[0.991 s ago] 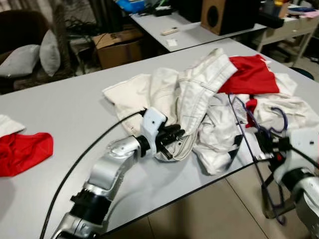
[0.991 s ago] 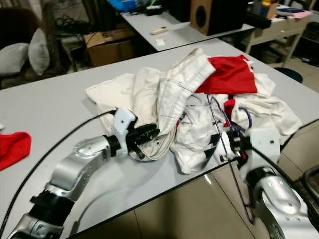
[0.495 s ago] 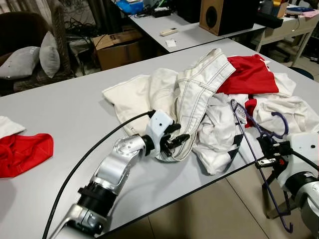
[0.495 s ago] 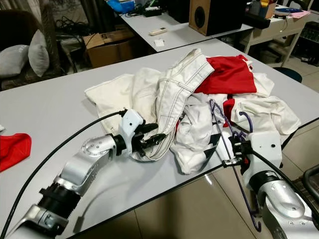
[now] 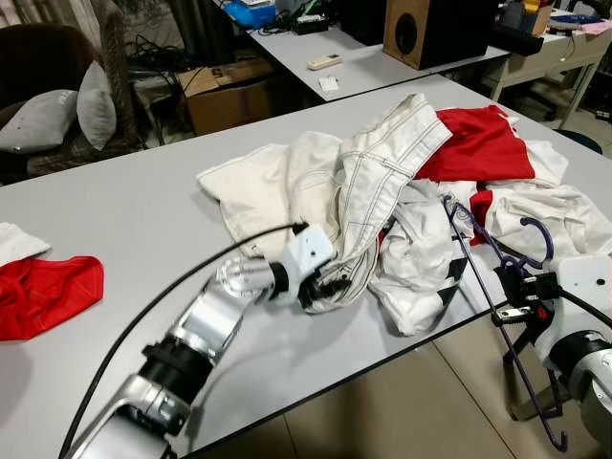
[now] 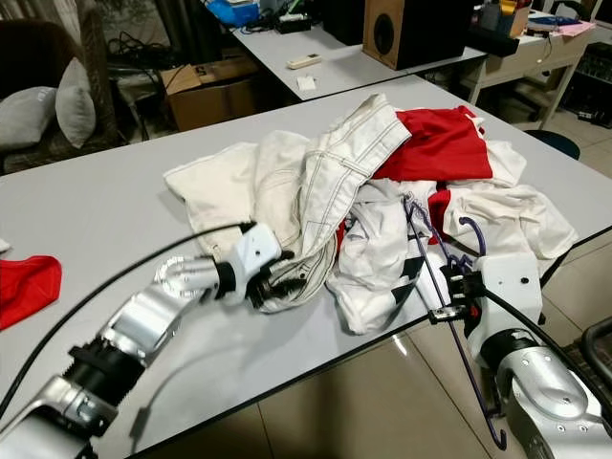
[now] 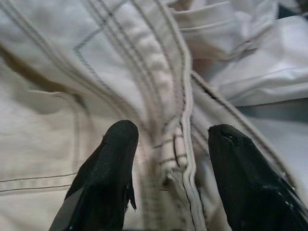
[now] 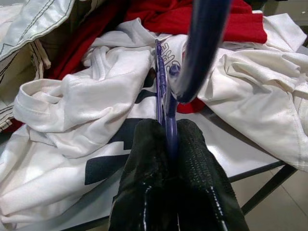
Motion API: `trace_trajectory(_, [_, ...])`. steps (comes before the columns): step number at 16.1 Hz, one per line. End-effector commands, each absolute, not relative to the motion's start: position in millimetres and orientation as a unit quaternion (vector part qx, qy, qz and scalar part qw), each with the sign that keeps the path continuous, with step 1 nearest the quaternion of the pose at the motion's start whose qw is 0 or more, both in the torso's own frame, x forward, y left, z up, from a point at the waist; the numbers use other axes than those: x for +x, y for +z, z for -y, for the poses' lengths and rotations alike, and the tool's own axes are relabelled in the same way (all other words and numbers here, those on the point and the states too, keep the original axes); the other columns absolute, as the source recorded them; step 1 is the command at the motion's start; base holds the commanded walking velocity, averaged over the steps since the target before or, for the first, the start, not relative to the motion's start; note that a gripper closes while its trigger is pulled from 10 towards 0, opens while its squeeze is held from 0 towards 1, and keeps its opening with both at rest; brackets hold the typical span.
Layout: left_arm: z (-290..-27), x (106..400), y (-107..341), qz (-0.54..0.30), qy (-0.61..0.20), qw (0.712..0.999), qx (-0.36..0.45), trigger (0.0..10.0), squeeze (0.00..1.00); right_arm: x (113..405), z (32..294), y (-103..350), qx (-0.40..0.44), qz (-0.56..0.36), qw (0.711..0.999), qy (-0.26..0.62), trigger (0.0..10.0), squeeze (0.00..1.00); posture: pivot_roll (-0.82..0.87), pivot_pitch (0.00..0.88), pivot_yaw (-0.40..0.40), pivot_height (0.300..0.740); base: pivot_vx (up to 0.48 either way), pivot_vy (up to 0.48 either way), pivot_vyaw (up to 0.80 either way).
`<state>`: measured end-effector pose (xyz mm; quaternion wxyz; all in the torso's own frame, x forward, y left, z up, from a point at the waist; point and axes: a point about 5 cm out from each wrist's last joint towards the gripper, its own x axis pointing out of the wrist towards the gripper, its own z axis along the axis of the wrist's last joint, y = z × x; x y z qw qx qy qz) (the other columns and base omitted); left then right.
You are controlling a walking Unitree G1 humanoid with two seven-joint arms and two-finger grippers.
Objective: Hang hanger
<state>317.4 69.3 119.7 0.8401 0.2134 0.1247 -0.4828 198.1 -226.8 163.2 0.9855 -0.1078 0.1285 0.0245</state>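
A grey worktop (image 5: 124,229) carries a heap of clothing across its centre and right portion. The heap consists of cream trousers (image 5: 368,177) with dark stitching, a red garment (image 5: 483,148) at the far right, and white shirts (image 6: 378,253) at the near right edge.

Left claw (image 6: 271,280): positioned at the near left side of the heap, tips pushed into the near hem of the cream trousers. In the left wrist view the two black fingers (image 7: 103,178) are spread apart, with a stitched seam of the trousers lying between them. The fingers are not closed on the fabric.

Right claw (image 5: 510,292): positioned just beyond the near right edge of the worktop, beside the white shirts. In the right wrist view its fingers (image 8: 147,183) are pressed together on the thin rod of a dark purple hanger (image 5: 478,273).

The hanger stands tilted. Its long rod runs from over the white shirts down past the worktop edge toward the floor. Its hook (image 5: 540,234) curves above the claw.

A second red cloth (image 5: 43,292) lies on the far left of the worktop, well apart from the heap. A cardboard box (image 5: 225,91), a cushioned chair (image 5: 57,105) and a second table with a speaker (image 5: 435,29) stand behind.
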Motion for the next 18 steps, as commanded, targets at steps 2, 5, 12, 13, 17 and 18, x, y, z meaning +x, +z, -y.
trace_trajectory(2, [-71.6,319.9,125.2,-0.126,-0.477,0.839,0.227,2.3,0.00,198.5,219.8,166.8,-0.108,-0.118,0.987,0.034,10.0,0.00,-0.20,0.000,0.112,0.740,0.000,0.000,0.00])
trace_trajectory(5, [-74.4,319.6,122.1,-0.145,-0.474,0.835,0.237,0.0,0.00,200.6,218.0,166.0,-0.108,-0.117,0.987,0.036,10.0,0.00,-0.20,0.000,0.116,0.740,0.000,0.000,0.00])
trace_trajectory(12, [-80.3,315.7,119.9,-0.164,-0.443,0.858,0.201,0.0,0.00,200.0,207.5,159.4,-0.100,-0.120,0.987,0.046,10.0,0.00,-0.19,0.000,0.125,0.740,0.000,0.000,0.00])
trace_trajectory(13, [-81.3,314.6,119.9,-0.163,-0.437,0.863,0.194,0.0,0.00,200.6,206.1,158.5,-0.098,-0.120,0.987,0.047,10.0,0.00,-0.19,0.000,0.127,0.740,0.000,0.000,0.00])
trace_trajectory(17, [-84.8,311.2,116.8,-0.166,-0.428,0.867,0.192,0.0,0.00,202.2,203.8,157.7,-0.096,-0.117,0.987,0.048,10.0,0.00,-0.19,0.000,0.136,0.740,0.000,0.000,0.00])
trace_trajectory(18, [-86.7,310.1,117.0,-0.164,-0.421,0.872,0.191,0.0,0.00,203.0,202.8,157.1,-0.095,-0.115,0.988,0.047,10.0,0.00,-0.19,0.000,0.142,0.740,0.000,0.000,0.00])
